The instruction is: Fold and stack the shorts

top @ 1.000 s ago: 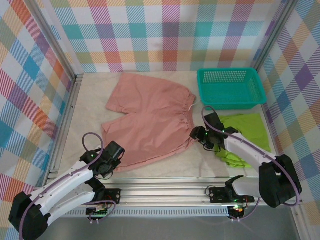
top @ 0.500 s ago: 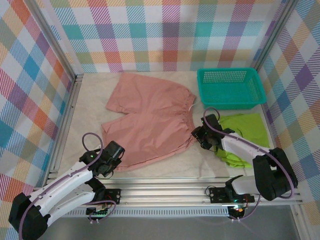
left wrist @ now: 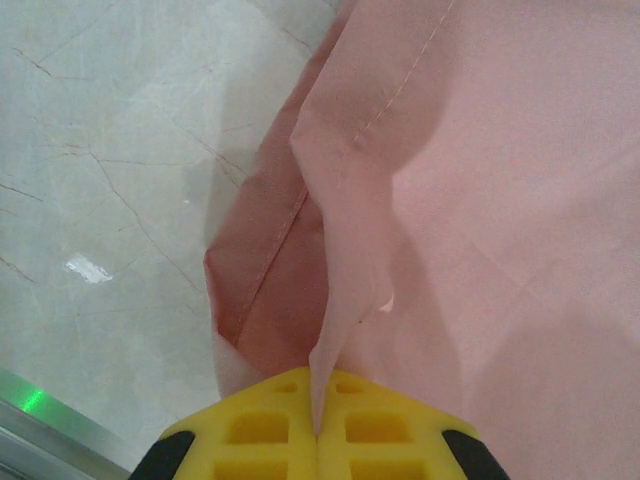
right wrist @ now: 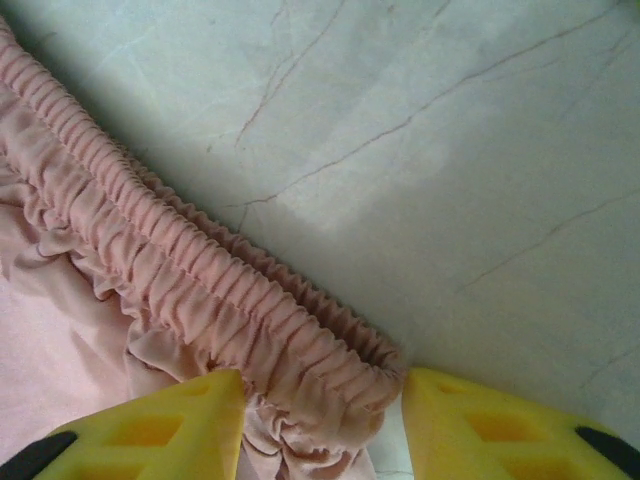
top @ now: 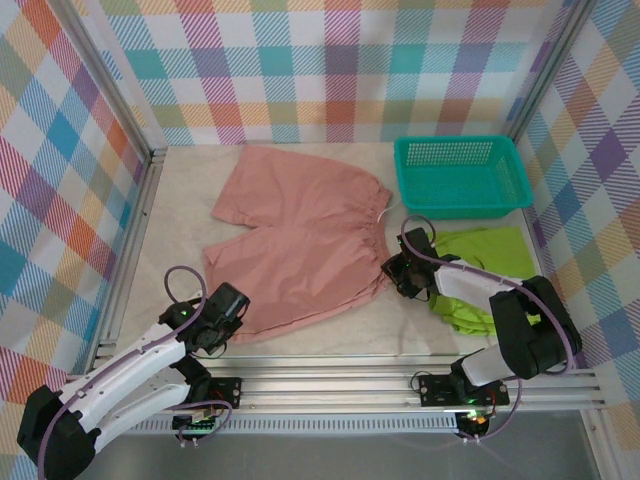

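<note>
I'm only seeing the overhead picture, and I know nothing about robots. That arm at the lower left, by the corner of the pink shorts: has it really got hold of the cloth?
Observer: Yes. In the left wrist view the left gripper is shut on a pinched-up ridge of the pink shorts.
Operator: And the other arm, by the gathered end?
Observer: The right wrist view shows the right gripper open, with a yellow finger on each side of the waistband corner.
Operator: Is the cloth lying flat at the left?
Observer: No, the hem there is folded under itself.
</note>
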Robot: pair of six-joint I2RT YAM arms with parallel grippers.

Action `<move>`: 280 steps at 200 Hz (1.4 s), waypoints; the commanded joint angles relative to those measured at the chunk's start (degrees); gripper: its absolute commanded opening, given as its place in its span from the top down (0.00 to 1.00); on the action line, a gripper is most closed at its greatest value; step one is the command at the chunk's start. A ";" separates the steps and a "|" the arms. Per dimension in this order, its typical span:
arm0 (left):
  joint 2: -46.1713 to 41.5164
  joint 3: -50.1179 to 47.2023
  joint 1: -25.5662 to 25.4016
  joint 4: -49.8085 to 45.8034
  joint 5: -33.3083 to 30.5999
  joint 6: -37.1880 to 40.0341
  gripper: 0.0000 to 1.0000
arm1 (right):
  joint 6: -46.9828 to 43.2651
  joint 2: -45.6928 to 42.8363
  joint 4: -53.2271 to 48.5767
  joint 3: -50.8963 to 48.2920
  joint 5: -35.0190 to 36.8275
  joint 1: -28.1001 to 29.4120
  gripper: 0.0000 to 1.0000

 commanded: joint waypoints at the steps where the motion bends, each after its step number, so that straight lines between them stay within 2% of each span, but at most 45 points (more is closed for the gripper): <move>1: -0.51 -1.16 -0.54 0.51 -0.63 0.03 0.96 | 0.61 1.44 1.15 2.28 -0.24 -0.17 0.57; 67: -0.85 -1.45 -0.54 0.51 -0.79 0.12 0.96 | -0.64 5.06 0.13 4.41 -0.39 -0.32 0.71; 130: -2.34 -0.20 -0.52 -0.72 -2.54 0.84 0.97 | -2.17 6.57 -0.82 5.07 -0.09 -0.50 1.00; 142: -3.51 1.25 -0.48 -2.06 -4.03 1.49 1.00 | -3.37 5.51 -1.99 5.86 0.16 -0.50 1.00; 192: -10.17 12.04 1.43 -10.57 -12.88 5.63 1.00 | -11.61 -2.35 -10.60 11.61 1.58 -0.50 1.00; 280: -10.51 31.97 3.74 -22.85 -22.71 12.36 1.00 | -15.44 -21.60 -22.67 12.49 -2.67 0.06 1.00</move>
